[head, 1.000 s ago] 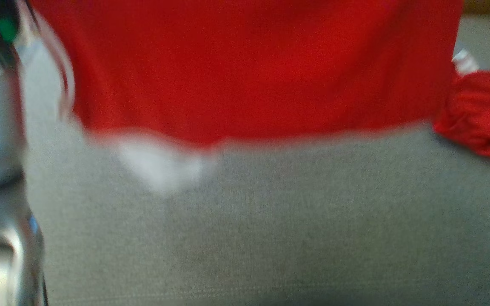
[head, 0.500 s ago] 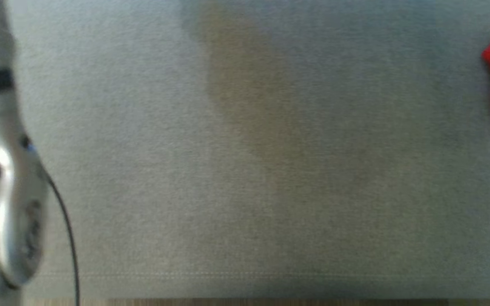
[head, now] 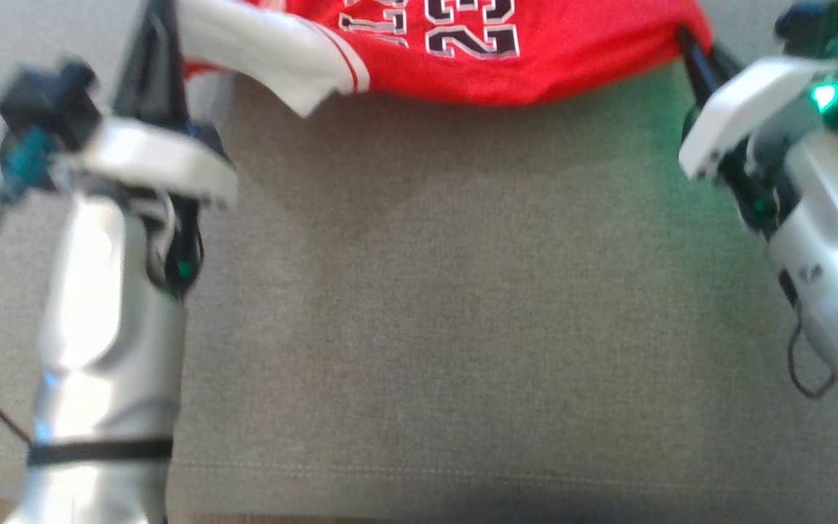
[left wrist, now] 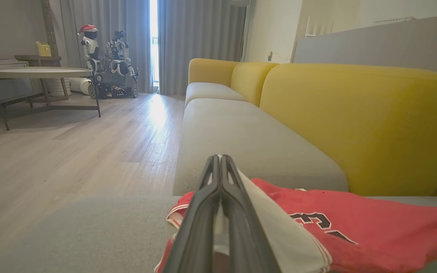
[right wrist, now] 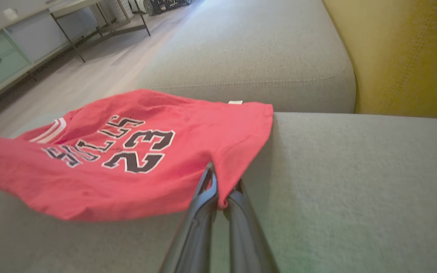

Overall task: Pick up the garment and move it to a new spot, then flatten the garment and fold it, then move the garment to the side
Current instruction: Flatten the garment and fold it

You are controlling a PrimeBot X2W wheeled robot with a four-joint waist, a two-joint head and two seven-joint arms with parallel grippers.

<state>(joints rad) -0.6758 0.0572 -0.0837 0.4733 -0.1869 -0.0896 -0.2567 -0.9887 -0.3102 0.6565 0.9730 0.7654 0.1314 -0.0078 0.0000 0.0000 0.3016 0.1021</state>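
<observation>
Garment [head: 506, 65], a red jersey, hangs stretched between both arms over the sofa seat [head: 463, 306], toward its back edge. Left gripper [left wrist: 219, 159] pinched tight on the white sleeve [left wrist: 279, 235]; right gripper [right wrist: 224, 176] clamped on the red side edge. Probably held taut so it can be laid flat.

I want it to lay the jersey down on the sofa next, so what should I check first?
1. Left gripper shut on the jersey's white sleeve: ok.
2. Right gripper shut on the red edge: ok.
3. Jersey spans between both grippers: ok.
4. Grey cushion beneath it: ok.
5. Jersey free of folds: cannot tell; the head view cuts it off.
</observation>
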